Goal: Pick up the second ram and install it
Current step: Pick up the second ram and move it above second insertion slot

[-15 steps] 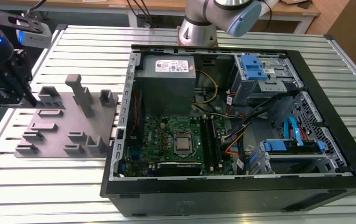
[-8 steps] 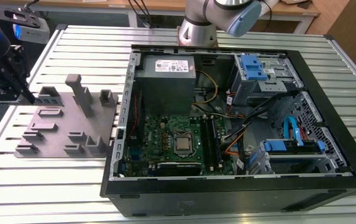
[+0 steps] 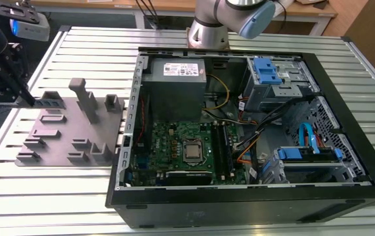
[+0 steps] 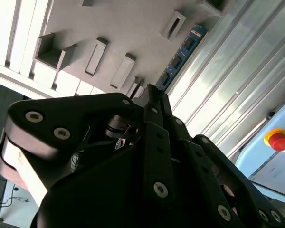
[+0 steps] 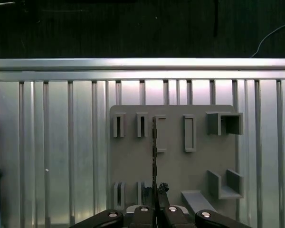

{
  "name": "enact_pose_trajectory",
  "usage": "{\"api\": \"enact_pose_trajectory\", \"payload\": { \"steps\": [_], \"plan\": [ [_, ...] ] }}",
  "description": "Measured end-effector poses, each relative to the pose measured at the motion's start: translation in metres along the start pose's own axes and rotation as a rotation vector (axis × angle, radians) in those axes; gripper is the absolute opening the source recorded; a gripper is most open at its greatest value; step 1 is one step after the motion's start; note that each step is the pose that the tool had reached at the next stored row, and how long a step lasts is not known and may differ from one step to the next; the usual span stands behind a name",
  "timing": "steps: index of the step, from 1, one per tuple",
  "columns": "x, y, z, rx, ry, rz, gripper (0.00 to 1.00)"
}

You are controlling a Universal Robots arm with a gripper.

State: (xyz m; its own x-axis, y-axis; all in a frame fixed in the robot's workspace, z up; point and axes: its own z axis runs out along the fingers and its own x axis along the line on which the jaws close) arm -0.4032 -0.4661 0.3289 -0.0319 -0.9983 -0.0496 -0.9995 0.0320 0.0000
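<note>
The second ram (image 5: 154, 147) is a thin dark stick seen edge-on in the first wrist view, reaching out from between my fingertips over the grey fixture block (image 5: 175, 166). In the second wrist view its bluish board with black chips (image 4: 183, 52) sticks out past the fingertips. My gripper (image 5: 156, 197) (image 4: 151, 92) is shut on this stick. In the exterior view the gripper (image 3: 22, 97) hangs at the far left, over the left end of the fixture block (image 3: 69, 132).
An open computer case (image 3: 125, 147) lies at the exterior view's right of the fixture, with the motherboard (image 3: 174, 142), processor socket (image 3: 192, 151) and memory slots (image 3: 222, 145) exposed. The slatted metal table (image 3: 56, 196) ends just beyond the fixture. A red button (image 4: 278, 140) stands off the table.
</note>
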Motion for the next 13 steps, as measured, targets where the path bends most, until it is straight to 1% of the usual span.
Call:
{"api": "enact_pose_trajectory", "payload": {
  "steps": [6, 13],
  "plan": [
    [-0.0006, 0.0000, -0.0120, 0.0001, -0.0002, 0.000, 0.14],
    [-0.0015, 0.0000, -0.0305, 0.0001, -0.0003, 0.000, 0.14]
  ]
}}
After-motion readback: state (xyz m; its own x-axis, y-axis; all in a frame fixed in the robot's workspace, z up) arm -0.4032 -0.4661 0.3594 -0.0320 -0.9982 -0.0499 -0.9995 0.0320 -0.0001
